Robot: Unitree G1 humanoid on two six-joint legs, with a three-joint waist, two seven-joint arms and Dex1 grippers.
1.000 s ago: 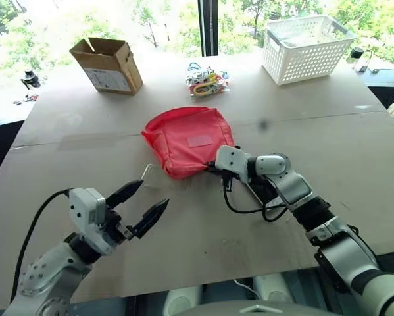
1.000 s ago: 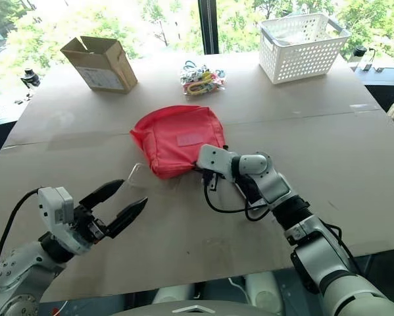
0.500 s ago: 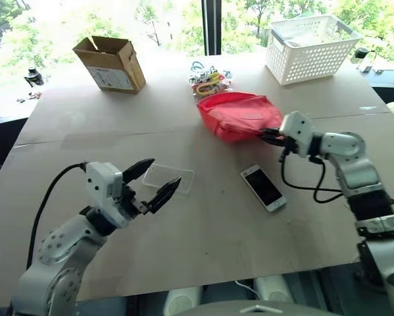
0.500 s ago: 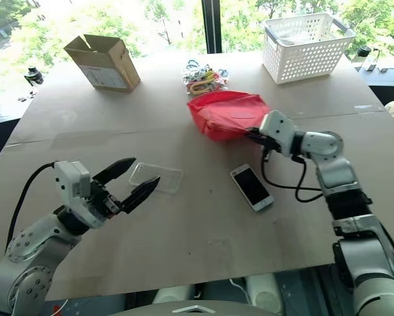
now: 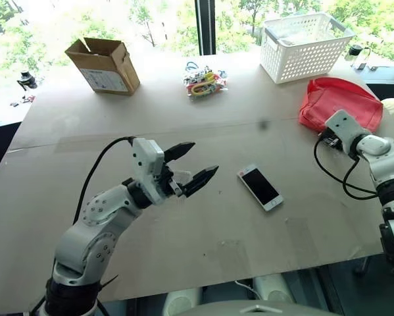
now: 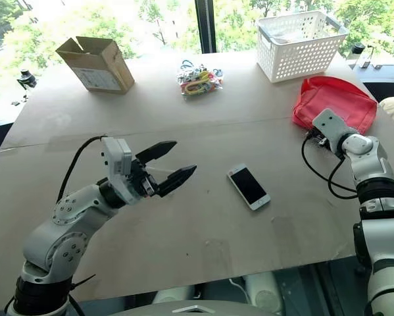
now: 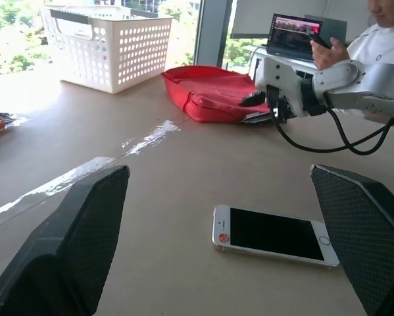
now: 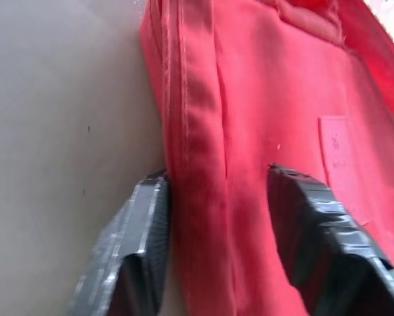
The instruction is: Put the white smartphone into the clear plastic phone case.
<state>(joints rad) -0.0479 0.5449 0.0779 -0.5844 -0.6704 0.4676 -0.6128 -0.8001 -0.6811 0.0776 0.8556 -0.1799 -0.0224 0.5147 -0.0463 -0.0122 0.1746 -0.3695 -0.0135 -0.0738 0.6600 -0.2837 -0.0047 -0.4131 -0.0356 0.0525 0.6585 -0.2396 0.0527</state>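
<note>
We have dragged the red pouch (image 5: 341, 102) off to the surface's (image 5: 216, 230) right edge, baring the white smartphone (image 5: 260, 187) mid-surface. Our right claw (image 8: 216, 217) now loosens astride the pouch's edge; our left claw (image 5: 187, 166) hovers wide open and empty, hiding the clear case.

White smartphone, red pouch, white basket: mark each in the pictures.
white smartphone (image 5: 260, 187), left eye view, middle of its black screen.
red pouch (image 5: 344, 99), left eye view, top fabric.
white basket (image 5: 302, 56), left eye view, front wall.

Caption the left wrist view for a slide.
Open left claw faces the white smartphone on the table; right claw at the red pouch beyond.
</note>
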